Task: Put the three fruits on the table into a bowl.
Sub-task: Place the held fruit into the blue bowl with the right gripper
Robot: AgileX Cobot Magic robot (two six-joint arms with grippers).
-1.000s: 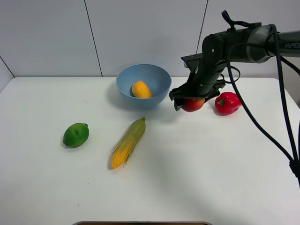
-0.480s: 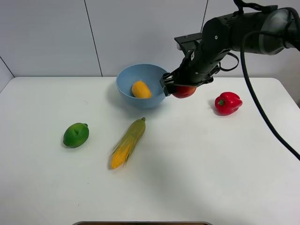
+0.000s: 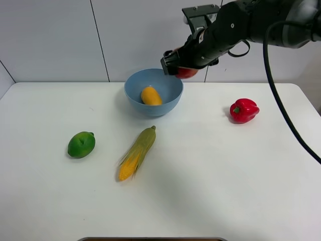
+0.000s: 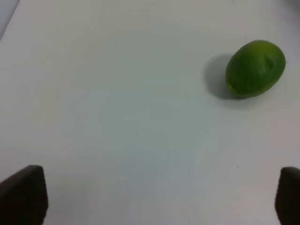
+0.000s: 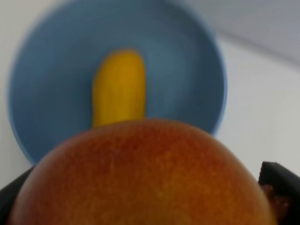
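Lying in bowl point(image 3: 132, 100), mango point(image 3: 151, 95), long axis diagonal, right gripper point(image 3: 181, 67) clasping apple point(image 3: 187, 73)

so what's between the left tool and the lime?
Nothing; the left wrist view shows only bare table between the open left tool and the lime.

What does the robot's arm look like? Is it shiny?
The right arm is made of fat, rounded tubes, shiny black and dark grey, with a black cable looping off it. The right gripper is black and blocky. Of the left gripper only two dark fingertips show.
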